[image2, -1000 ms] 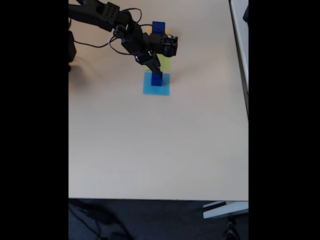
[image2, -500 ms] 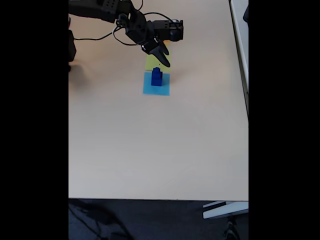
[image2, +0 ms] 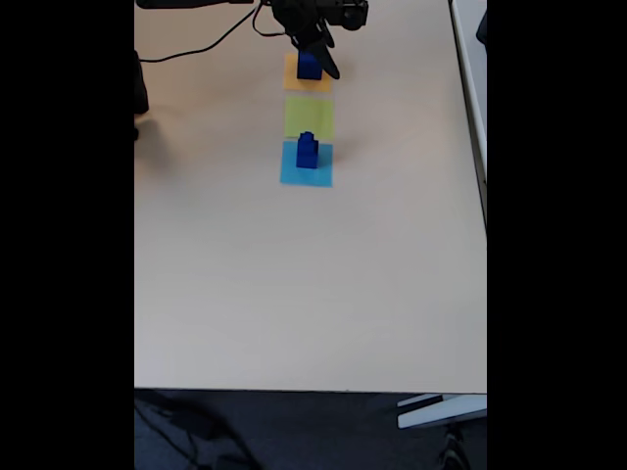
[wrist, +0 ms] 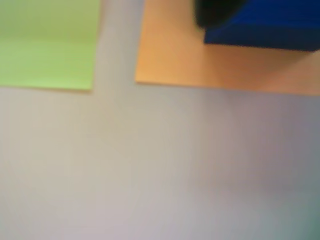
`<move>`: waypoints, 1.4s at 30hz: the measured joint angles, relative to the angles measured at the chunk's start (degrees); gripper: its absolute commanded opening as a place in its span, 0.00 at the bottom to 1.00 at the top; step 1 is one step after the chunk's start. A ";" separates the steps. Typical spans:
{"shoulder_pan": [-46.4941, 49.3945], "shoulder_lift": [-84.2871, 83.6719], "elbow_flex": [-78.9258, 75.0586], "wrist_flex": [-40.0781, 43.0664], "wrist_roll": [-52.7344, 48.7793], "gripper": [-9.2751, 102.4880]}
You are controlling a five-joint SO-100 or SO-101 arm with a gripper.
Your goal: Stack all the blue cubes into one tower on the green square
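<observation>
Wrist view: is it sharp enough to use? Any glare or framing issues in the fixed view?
Wrist view: soft throughout; green square, orange square and a blue cube have smeared edges. Fixed view: sharper, evenly lit, no strong glare, black bars on both sides; gripper sits at the top edge.

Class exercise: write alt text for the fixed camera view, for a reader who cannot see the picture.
A black robot arm's gripper hangs over a blue cube on an orange square at the far end of a beige table. Nearer lie a bare green square, then a light-blue square carrying a blue block with a narrower knob at its far end.
</observation>
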 measured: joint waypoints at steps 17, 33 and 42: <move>-11.07 -16.00 -9.58 -2.29 17.05 0.41; -11.43 -18.37 -6.15 -6.50 15.38 0.37; -11.34 -14.15 0.53 -8.44 11.95 0.22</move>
